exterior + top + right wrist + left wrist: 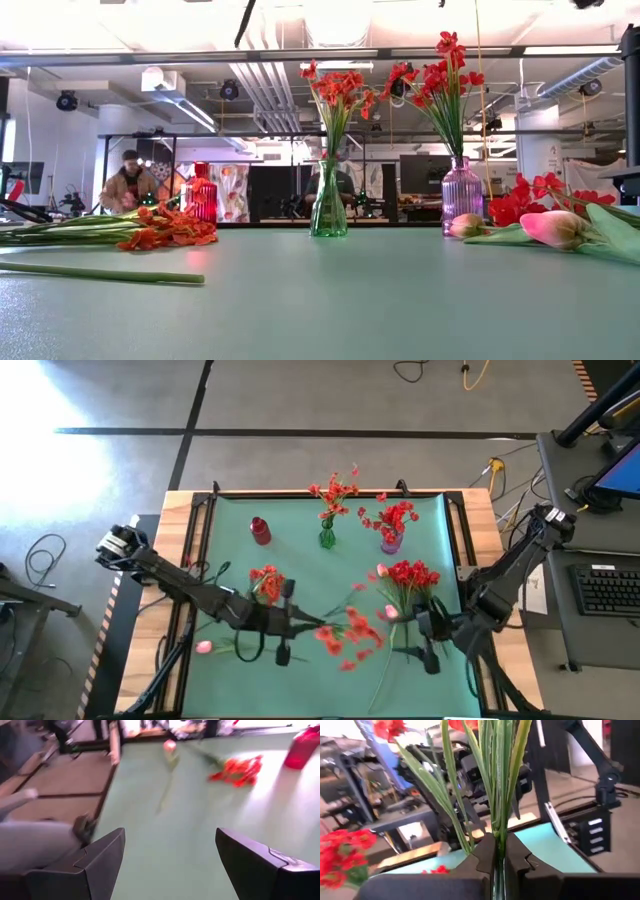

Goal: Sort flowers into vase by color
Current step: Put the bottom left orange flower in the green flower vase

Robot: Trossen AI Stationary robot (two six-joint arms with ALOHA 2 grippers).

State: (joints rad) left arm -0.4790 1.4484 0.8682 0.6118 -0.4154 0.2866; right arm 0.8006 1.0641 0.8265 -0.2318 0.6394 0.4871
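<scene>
The left gripper (499, 865) is clamped tight on the green stems of a lifted bunch of artificial orange-red flowers (350, 632), held over the middle of the green table mat (300, 560), probably so the stems hang clear for carrying to a vase. The clear green glass vase (327, 538) already holds orange-red blossoms and the purple glass vase (391, 541) deep red ones (a red vase (260, 531) stands empty nearby). The right gripper (170, 860) is moving, partly open and empty, beside the loose deep red flowers (410, 576) and pink buds (389, 611).
</scene>
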